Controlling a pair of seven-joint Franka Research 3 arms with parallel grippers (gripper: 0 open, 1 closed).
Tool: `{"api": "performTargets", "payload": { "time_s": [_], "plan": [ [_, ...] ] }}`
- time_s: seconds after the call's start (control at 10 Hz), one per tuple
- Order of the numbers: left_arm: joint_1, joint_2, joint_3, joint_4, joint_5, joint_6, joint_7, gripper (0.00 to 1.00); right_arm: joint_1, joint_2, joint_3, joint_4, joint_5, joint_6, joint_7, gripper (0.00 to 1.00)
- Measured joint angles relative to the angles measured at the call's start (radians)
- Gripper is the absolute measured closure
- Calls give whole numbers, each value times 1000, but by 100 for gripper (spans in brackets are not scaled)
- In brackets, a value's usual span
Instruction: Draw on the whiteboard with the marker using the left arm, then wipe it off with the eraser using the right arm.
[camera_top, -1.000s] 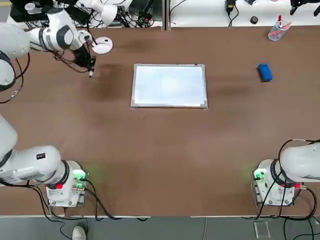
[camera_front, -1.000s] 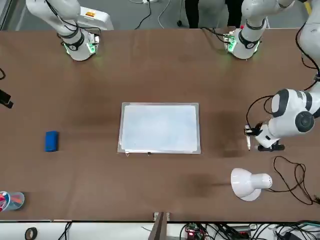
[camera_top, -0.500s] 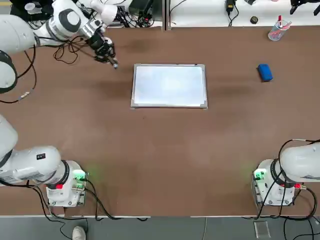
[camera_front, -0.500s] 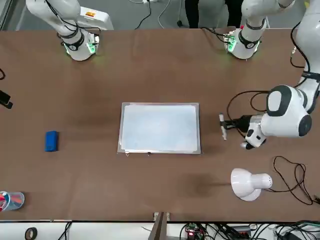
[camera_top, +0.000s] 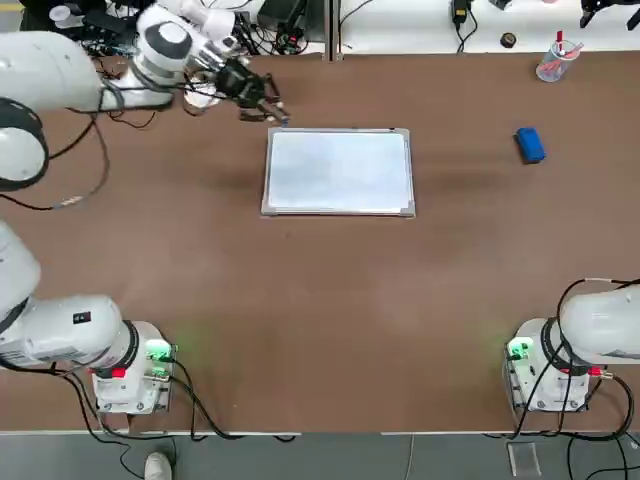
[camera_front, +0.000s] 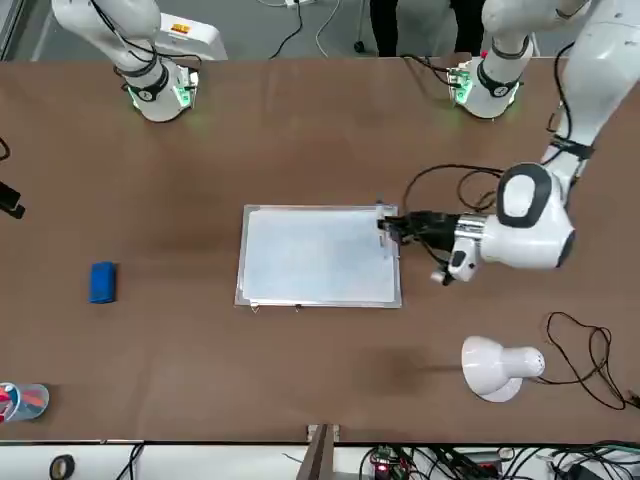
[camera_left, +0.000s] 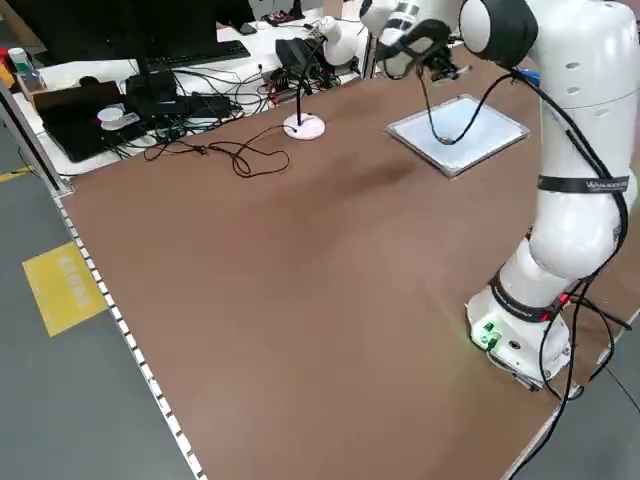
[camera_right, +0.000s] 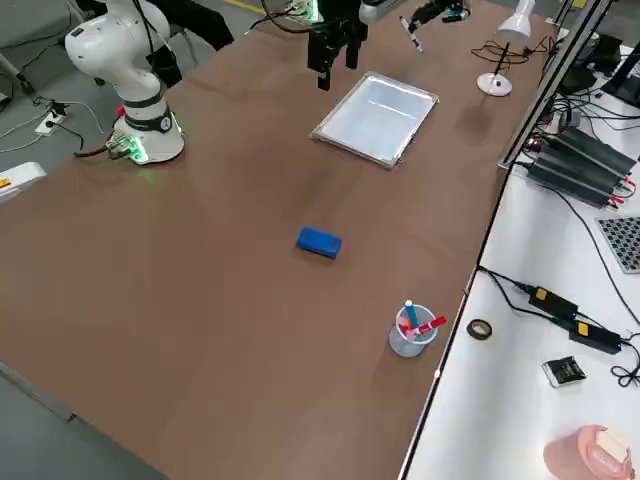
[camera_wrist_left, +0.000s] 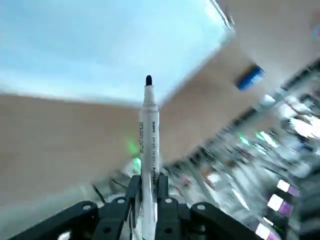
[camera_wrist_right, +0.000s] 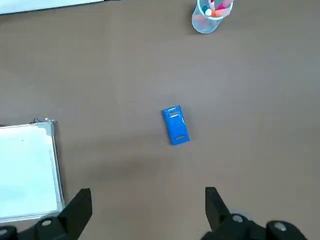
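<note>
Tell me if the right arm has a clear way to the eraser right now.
Probably yes. The eraser lies alone on bare table, on the right arm's side, and the open right gripper hangs above with nothing between.

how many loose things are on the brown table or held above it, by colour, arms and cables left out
white: 3 - whiteboard, marker shut in the left gripper, desk lamp
blue: 1 - eraser
clear: 1 - cup holding pens
total: 5
</note>
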Motion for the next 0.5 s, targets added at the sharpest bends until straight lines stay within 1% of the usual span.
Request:
{"api": "performTargets", "payload": {
  "time_s": [0.2, 0.5],
  "plan": [
    [-44, 54, 0, 0, -158, 11, -1, 83, 0, 0, 0, -1, 0, 1, 0, 0],
    [-104, 147, 1, 2, -346, 32, 0, 83, 0, 0, 1, -1, 0, 1, 0, 0]
  ]
}}
